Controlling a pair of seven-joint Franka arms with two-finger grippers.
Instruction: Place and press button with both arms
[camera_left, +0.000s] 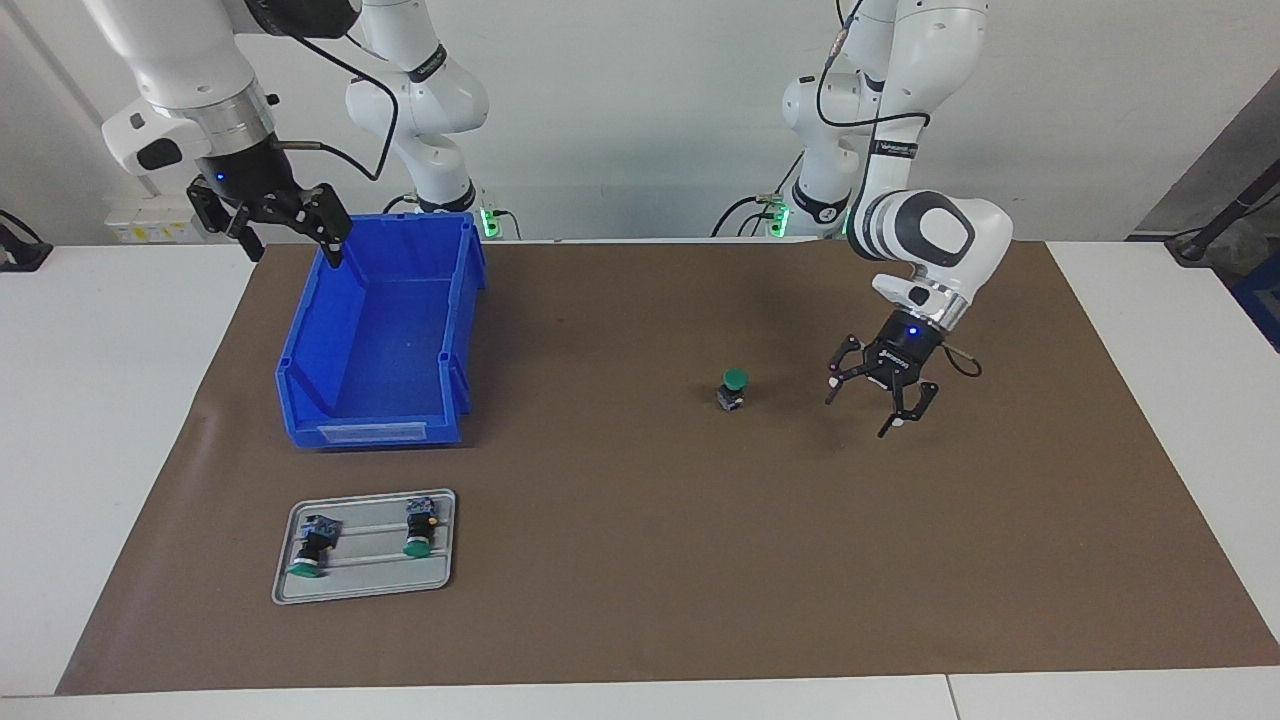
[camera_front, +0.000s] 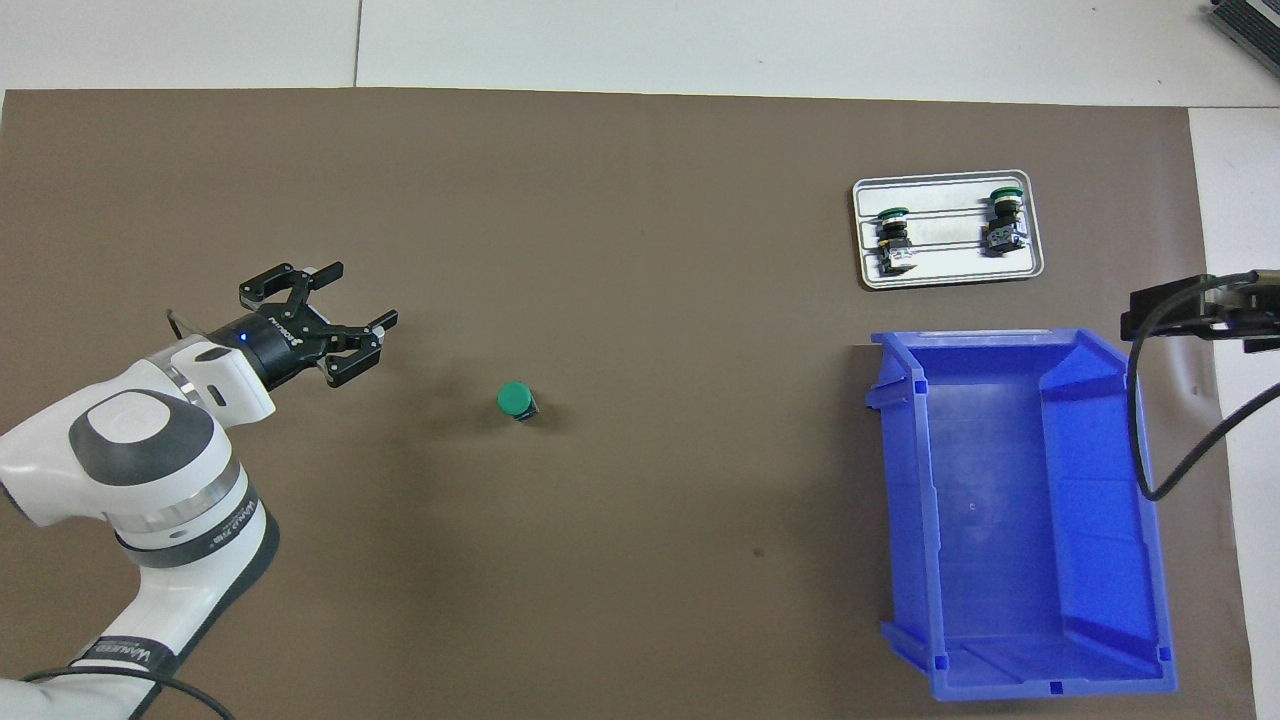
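A button (camera_left: 733, 388) with a green cap stands upright, cap up, on the brown mat near the middle; it also shows in the overhead view (camera_front: 516, 400). My left gripper (camera_left: 860, 415) is open and empty, low over the mat beside the button toward the left arm's end, apart from it; it also shows in the overhead view (camera_front: 365, 293). My right gripper (camera_left: 297, 250) is open and empty, raised over the blue bin's end nearest the tray. Two more buttons (camera_left: 312, 548) (camera_left: 418, 527) lie on their sides on a grey tray (camera_left: 365, 572).
The blue bin (camera_left: 380, 430) stands open and empty toward the right arm's end of the mat (camera_left: 640, 560); its wall shows in the overhead view (camera_front: 905, 500). The grey tray (camera_front: 950, 268) lies farther from the robots than the bin. White table surrounds the mat.
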